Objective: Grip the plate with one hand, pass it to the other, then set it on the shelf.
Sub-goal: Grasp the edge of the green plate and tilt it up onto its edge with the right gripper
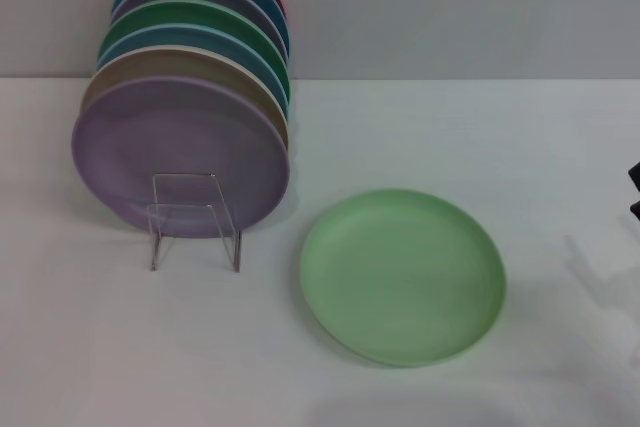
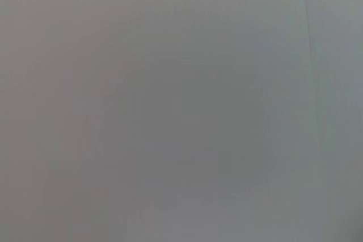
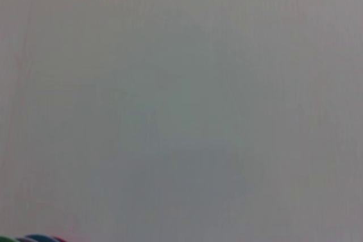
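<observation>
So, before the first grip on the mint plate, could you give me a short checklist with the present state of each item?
1. Plate lies flat on the table, nothing on it: ok.
2. Plate is apart from the rack and the lavender plate: ok, a gap shows in the head view.
3. Right gripper position: only a dark bit shows at the right edge, away from the plate; fingers cannot tell.
4. Left gripper position: cannot tell, it shows in no view.
5. Free slot on the rack for the plate: cannot tell; plates stand in a row on it.
6. Wrist views useful for aiming: not ok, both show almost only blank surface.
</observation>
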You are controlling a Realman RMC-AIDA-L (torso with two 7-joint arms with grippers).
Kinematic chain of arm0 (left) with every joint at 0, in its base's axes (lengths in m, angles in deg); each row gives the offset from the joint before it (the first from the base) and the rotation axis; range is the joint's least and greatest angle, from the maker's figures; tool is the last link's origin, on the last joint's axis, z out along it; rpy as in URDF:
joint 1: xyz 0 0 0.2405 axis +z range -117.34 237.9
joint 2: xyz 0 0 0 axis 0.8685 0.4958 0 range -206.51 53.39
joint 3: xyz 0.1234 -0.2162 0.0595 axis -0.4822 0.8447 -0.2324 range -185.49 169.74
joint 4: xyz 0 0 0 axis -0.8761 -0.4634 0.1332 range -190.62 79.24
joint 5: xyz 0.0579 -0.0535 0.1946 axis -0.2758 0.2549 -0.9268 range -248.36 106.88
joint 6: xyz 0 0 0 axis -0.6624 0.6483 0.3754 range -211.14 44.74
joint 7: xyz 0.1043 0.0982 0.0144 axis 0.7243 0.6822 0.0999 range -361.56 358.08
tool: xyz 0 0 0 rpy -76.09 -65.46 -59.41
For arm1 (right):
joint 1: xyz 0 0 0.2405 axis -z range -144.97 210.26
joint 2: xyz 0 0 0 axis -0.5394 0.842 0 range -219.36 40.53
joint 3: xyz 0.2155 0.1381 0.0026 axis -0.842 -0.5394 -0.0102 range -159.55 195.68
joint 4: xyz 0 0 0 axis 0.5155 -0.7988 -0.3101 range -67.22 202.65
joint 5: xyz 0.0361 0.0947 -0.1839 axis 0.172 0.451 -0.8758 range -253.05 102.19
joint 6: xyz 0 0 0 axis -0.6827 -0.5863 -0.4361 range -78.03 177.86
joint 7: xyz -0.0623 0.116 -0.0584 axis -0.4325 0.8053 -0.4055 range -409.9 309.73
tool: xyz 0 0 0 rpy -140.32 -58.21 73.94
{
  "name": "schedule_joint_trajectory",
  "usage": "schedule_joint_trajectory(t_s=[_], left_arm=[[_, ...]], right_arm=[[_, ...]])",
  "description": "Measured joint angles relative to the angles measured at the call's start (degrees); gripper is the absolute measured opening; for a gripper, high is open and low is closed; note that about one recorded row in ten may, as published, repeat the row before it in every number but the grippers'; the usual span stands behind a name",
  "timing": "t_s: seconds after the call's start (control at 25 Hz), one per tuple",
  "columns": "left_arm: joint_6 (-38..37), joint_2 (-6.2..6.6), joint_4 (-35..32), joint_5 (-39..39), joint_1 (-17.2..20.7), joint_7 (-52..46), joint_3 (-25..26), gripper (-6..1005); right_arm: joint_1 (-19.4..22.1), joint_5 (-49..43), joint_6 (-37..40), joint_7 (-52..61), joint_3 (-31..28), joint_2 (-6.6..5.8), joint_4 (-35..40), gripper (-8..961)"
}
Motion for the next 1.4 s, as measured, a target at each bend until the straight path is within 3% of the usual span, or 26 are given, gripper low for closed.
schedule_joint_trajectory(t_s=[0.32,0.48,0.56,0.6,0.64,0.8,0.92,0.96,1.0,1.04,1.12,1.24,1.4], left_arm=[[-0.02,-0.10,0.15,-0.01,0.04,-0.18,-0.03,860],[-0.03,-0.15,0.24,0.00,0.03,-0.55,-0.34,860],[-0.03,-0.20,0.23,-0.05,0.00,-0.57,-0.35,860],[-0.03,-0.20,0.23,-0.05,0.00,-0.57,-0.36,860],[-0.03,-0.20,0.23,-0.05,0.00,-0.57,-0.36,860],[0.23,-0.23,0.26,-0.26,0.01,-0.59,-0.36,859],[0.77,-0.31,0.29,-0.34,-0.07,-0.61,-0.41,859],[0.90,-0.32,0.29,-0.38,-0.14,-0.61,-0.45,859],[0.98,-0.33,0.29,-0.41,-0.20,-0.61,-0.49,859],[1.13,-0.32,0.29,-0.45,-0.28,-0.61,-0.53,859],[1.27,-0.32,0.29,-0.45,-0.33,-0.62,-0.55,859],[1.39,-0.32,0.28,-0.44,-0.39,-0.63,-0.55,859],[1.85,-0.31,0.24,-0.45,-0.45,-0.63,-0.54,858]], right_arm=[[0.63,0.00,-1.48,3.68,0.17,-0.01,-3.42,806],[1.17,-0.58,2.52,11.87,0.41,-0.44,-10.47,805],[2.88,-2.50,8.45,17.37,0.62,-0.56,-17.56,804],[7.07,-7.61,20.21,25.34,2.79,-0.53,-30.74,804],[7.07,-7.61,20.21,25.34,2.79,-0.53,-30.74,804],[15.01,-22.78,51.83,45.37,12.92,-1.03,-62.30,803],[16.84,-46.30,68.64,72.59,15.38,-1.26,-78.84,802],[16.51,-53.29,70.53,79.51,15.09,-1.27,-81.33,802],[14.28,-71.17,72.06,97.70,14.37,-1.28,-86.19,801],[14.28,-71.17,72.06,97.70,14.37,-1.28,-86.19,800],[11.04,-86.24,69.12,114.85,13.56,-1.32,-88.42,797],[4.46,-102.06,56.74,133.75,12.01,-1.18,-86.81,794],[-2.87,-106.93,45.03,140.71,11.68,-1.18,-79.44,789]])
